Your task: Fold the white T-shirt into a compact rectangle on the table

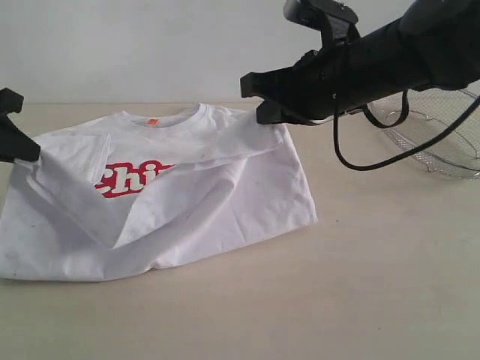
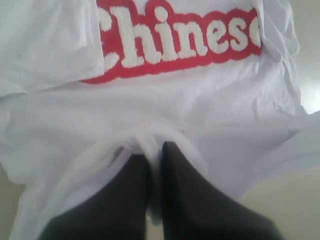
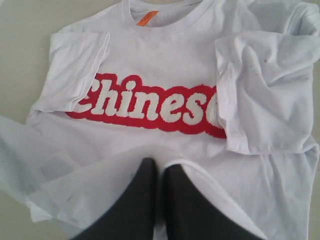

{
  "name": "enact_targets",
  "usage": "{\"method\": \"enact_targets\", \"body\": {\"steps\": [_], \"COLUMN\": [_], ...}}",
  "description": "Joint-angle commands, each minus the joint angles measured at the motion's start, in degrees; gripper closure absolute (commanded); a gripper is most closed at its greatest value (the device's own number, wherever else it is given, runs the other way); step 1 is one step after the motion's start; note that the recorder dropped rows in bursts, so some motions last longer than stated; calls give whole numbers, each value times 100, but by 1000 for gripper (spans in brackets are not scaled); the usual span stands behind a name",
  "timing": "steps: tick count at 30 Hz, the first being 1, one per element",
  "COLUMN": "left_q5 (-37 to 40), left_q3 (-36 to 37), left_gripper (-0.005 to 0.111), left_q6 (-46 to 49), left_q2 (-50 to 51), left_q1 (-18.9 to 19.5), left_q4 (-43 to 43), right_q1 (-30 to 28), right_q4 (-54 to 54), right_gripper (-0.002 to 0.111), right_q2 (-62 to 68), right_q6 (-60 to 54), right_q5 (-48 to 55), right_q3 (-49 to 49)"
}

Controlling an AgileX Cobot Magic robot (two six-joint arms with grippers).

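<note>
The white T-shirt (image 1: 225,202) lies on the pale table (image 1: 337,300), collar at the back with its orange neck tag (image 1: 151,121). Part of the red lettering (image 1: 131,178) shows; a raised fold of cloth covers the rest. My left gripper (image 1: 30,154) at the far left is shut on an edge of the shirt, held well above the table. My right gripper (image 1: 262,112) is shut on another edge, held above the shirt's right shoulder. In the wrist views white fabric is pinched in the left gripper (image 2: 155,150) and the right gripper (image 3: 160,167). Both sleeves lie folded inward over the T-shirt (image 3: 150,55).
A silver wire-mesh basket (image 1: 435,142) sits at the back right, behind my right arm and its dangling black cable (image 1: 352,161). Bare tabletop runs along the front and to the right of the shirt.
</note>
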Motion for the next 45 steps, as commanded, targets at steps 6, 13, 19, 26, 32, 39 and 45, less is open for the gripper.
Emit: {"method": "enact_targets", "body": {"steps": [6,13,19,26,32,39,45], "left_q5": [-557,-1036,-1463,-1955,-1960,-2182,-2323], "left_q3": [-171,-171,-171,-171,-444,-740,-939], "left_gripper": [102,102,102,102,102,102,102], "left_q6": [-44,42,192,192,192,192,192], "left_q2": [-31,-31,-31,-16,346,678,860], "left_q1": [-26,-26,-26,-26,-26,-26,-26], "left_q4": [-146,-146,-319,-319,-383,-446,-446], "right_q1": [-9,-9,-9,-9,-9,-95,-331], "right_q4": [-33,-33,-22,-22,-33,-33,93], "right_gripper": [108,108,108,108,108,108,108], "right_q2": [739,1235,1522,1735,1984,2216,2429], "right_q6": [-96,-152,-152,-152,-166,-272,-269], "right_q5": [-189,-172,-172,-308,-371,-601,-551], "right_q3": [-787,-1483,-1942,-2355,-2727,-2952,-3199]}}
